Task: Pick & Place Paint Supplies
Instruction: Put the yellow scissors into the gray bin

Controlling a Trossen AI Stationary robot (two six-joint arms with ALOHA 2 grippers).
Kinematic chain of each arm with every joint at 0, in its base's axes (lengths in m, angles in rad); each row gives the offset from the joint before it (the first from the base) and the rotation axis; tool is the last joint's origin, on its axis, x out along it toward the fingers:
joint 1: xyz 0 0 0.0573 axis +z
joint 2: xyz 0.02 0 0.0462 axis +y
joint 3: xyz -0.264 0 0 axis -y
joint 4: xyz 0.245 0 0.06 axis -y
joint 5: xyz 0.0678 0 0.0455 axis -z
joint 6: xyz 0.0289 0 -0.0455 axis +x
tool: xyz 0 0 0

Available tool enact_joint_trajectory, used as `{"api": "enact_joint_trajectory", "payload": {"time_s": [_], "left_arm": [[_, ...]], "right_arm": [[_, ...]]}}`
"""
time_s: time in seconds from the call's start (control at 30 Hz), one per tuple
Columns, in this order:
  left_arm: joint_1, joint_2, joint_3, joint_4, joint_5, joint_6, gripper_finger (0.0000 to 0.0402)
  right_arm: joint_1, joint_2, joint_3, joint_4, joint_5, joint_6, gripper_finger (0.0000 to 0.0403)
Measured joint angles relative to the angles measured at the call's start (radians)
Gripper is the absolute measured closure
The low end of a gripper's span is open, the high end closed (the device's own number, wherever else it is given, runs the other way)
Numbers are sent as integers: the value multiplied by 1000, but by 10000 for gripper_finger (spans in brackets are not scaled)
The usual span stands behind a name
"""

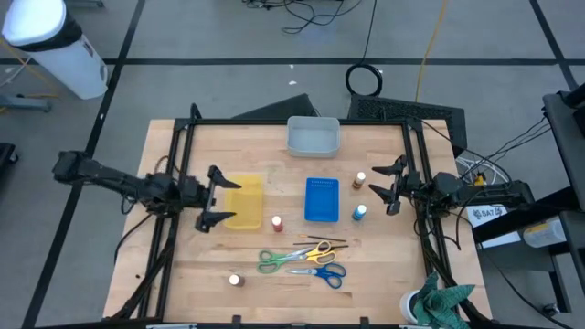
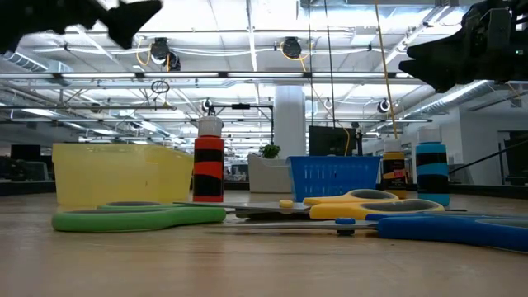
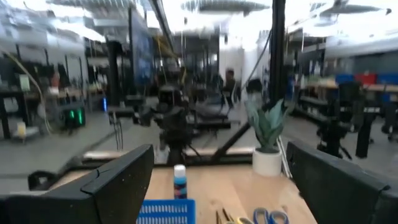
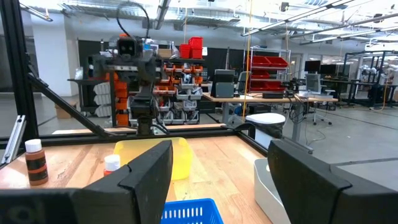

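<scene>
Four small paint bottles stand upright on the wooden table: one red, two brown and one blue, all white-topped [image 1: 235, 281]. Green [image 1: 272, 261], yellow [image 1: 313, 251] and blue [image 1: 326, 272] scissors lie flat near the front, with thin dark brushes [image 1: 325, 241] beside them. My left gripper [image 1: 215, 196] is open and empty, above the left edge of the yellow tray [image 1: 244, 201]. My right gripper [image 1: 393, 186] is open and empty, to the right of the brown and blue bottles. In the low view the red bottle [image 2: 209, 165] stands behind the scissors.
A flat blue tray [image 1: 321, 199] lies in the middle of the table and a grey bin [image 1: 313, 137] at the far edge. A potted plant [image 1: 439, 306] stands at the front right corner. Black frame rails [image 1: 183, 146] run along the table's sides.
</scene>
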Motion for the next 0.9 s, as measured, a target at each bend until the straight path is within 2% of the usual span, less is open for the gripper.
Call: {"api": "enact_joint_trajectory", "payload": {"time_s": [0.23,0.5,0.67,0.9], "left_arm": [[-60,398,347,-232,-75,6,23],[-110,793,715,-460,-101,50,23],[-135,976,881,-536,-168,40,23],[-138,1173,1022,-562,-153,-3,23]], "right_arm": [[0,0,0,0,0,0,156],[0,0,0,0,1,0,156],[0,0,0,1,1,0,156],[0,0,0,0,1,0,156]]}}
